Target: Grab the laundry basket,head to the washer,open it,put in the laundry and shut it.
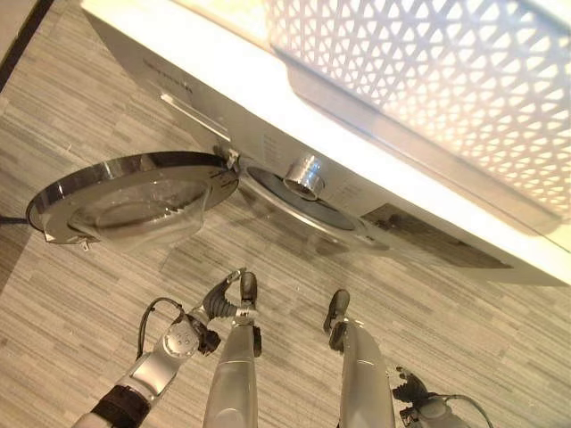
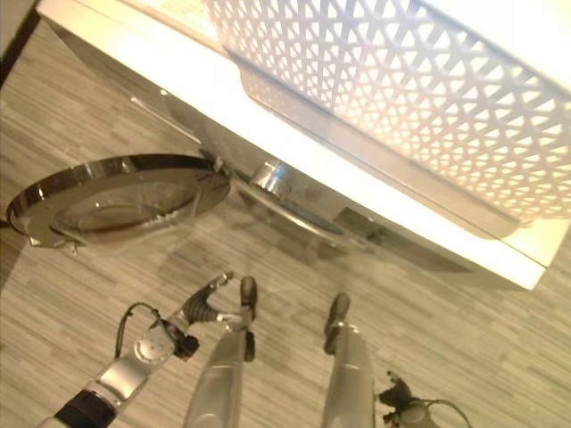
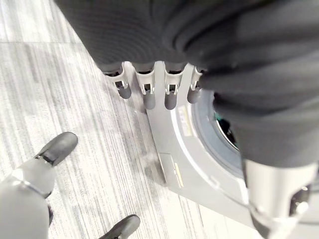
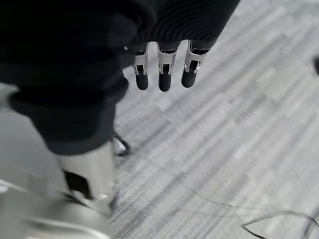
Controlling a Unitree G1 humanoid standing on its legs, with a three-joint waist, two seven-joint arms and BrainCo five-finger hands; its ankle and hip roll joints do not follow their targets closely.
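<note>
Already the washer door stands swung wide to the left of the scene, its chrome ring and glass bowl hanging out over the wood-grain floor, so by my reading the opening step is done and the shutting step is the one in hand. Just right of the door's hinge lies the washer front with its dark drum opening and a shiny knob above it. Further right, the white lattice laundry basket rests on top of the machine, reaching out of view at the upper right. The left hand hangs low in front of the washer, fingers fairly straight and empty, with the drum's mouth showing past them in its wrist view. The right hand hangs over bare floor, fingers likewise loose and holding nothing. Next, I judge, the left hand must go to the open door, then push the door round until it latches. The basket holds no clothes; light shows through the lattice wall, and the drum's interior is too dark to read.
</note>
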